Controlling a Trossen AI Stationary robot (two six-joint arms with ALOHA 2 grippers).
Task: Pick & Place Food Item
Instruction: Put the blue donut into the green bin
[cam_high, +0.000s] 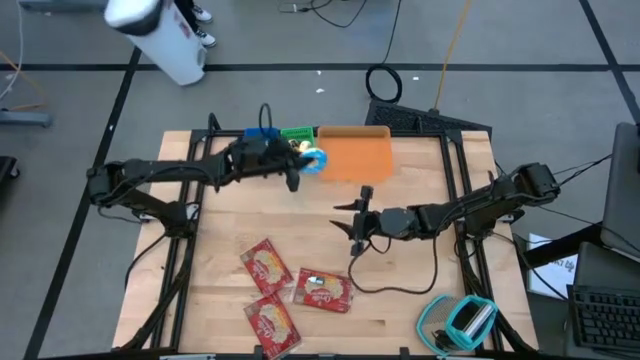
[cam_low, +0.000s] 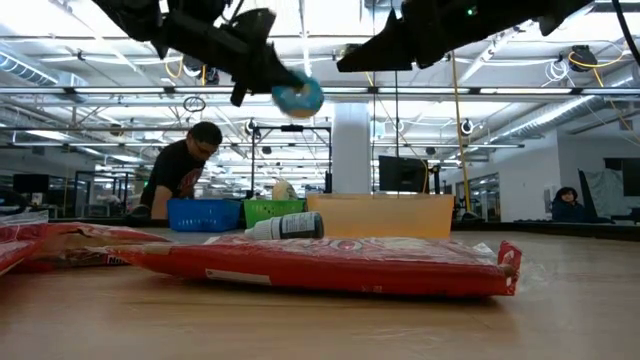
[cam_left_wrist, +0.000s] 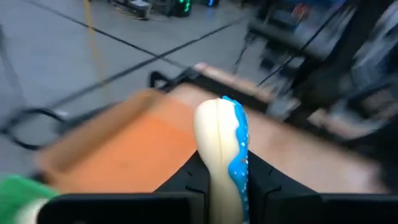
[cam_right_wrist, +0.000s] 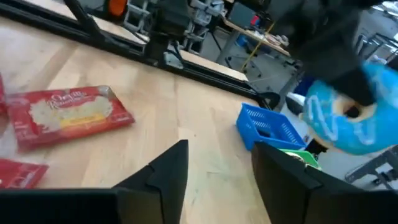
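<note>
Left gripper (cam_high: 303, 168) raised off the table, fingers (cam_left_wrist: 186, 180) clamped edge-on around a cream ring doughnut with blue icing and sprinkles (cam_left_wrist: 222, 155). Doughnut pinched between the two dark pads, blue-iced face turned to one side, upper half standing clear above the fingertips. From above, held doughnut (cam_high: 313, 161) just at the near-left edge of the shallow orange tray (cam_high: 360, 155); in the low view doughnut (cam_low: 298, 97) hanging in the air high over the tabletop.

Right gripper (cam_high: 354, 224) over bare light wooden table (cam_high: 420, 270), fingers (cam_right_wrist: 165, 171) spread apart with nothing between them, touching nothing. Beyond those fingertips: a blue plastic basket (cam_right_wrist: 272, 127), a green basket (cam_right_wrist: 296, 157) beside it, and the doughnut in the other gripper, well apart from the right fingers.

Flat red packets of food (cam_high: 297, 295) lying on the table nearer the front edge, clear of both grippers; one red packet (cam_right_wrist: 62, 115) off to the side of the right fingers. A person (cam_low: 182, 172) in the room behind the table.
</note>
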